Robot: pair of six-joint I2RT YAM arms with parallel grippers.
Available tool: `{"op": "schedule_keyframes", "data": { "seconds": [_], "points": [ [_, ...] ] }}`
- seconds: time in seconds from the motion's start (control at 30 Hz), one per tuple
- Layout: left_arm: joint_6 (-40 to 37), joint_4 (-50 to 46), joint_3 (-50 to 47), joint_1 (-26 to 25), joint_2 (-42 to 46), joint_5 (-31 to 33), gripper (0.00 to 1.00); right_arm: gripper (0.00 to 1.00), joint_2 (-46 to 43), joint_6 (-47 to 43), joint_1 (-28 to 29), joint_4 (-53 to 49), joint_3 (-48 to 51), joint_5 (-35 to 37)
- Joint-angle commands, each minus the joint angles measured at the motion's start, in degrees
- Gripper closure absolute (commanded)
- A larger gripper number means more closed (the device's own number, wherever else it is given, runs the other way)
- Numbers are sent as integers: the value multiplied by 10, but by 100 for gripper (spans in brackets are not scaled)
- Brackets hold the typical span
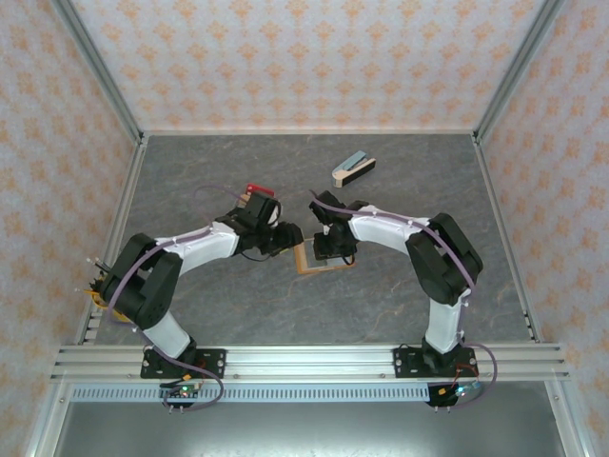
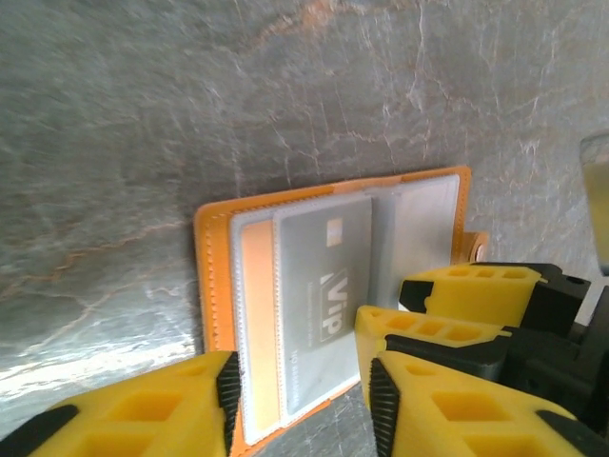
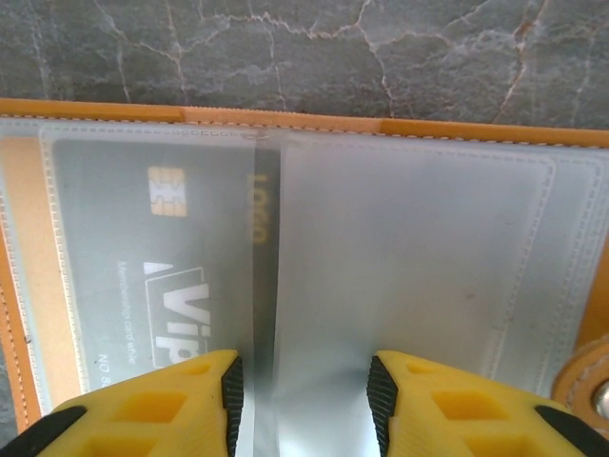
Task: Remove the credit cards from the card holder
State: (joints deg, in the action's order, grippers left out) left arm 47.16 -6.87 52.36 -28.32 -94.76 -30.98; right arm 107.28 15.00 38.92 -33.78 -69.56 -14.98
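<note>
The card holder point(image 1: 307, 263) lies open on the grey table between both arms, its orange-tan leather edge point(image 2: 213, 286) framing clear plastic sleeves. A grey VIP credit card point(image 2: 319, 295) sits inside a sleeve. My left gripper point(image 2: 303, 400) is open, its jaws above the holder's left edge. My right gripper point(image 3: 304, 395) is open right over the sleeves, with a clear sleeve leaf point(image 3: 400, 276) between its jaws and the VIP card point(image 3: 162, 276) to the left. The right gripper's yellow fingers point(image 2: 457, 286) rest on the holder's right half in the left wrist view.
A grey-blue and black wedge-shaped object point(image 1: 352, 168) lies at the back of the table. A small red, tan and black pile point(image 1: 255, 193) sits behind the left arm's wrist. Patterned walls close the table in on three sides.
</note>
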Motion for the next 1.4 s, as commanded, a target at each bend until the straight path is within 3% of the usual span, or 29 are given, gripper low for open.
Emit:
{"op": "schedule_keyframes", "data": {
  "seconds": [0.0,0.73,1.17,1.37],
  "points": [
    [17,30,17,-8,-20,-22,59,58,13,-3,-8,-6,28,3],
    [34,20,48,-12,-104,-14,63,60,14,-5,-20,19,45,-34],
    [39,46,53,-11,-117,-61,66,60,7,-13,-26,37,57,-70],
    [35,69,51,-11,-114,-79,72,60,-18,-13,-30,55,63,-98]
  ]
}}
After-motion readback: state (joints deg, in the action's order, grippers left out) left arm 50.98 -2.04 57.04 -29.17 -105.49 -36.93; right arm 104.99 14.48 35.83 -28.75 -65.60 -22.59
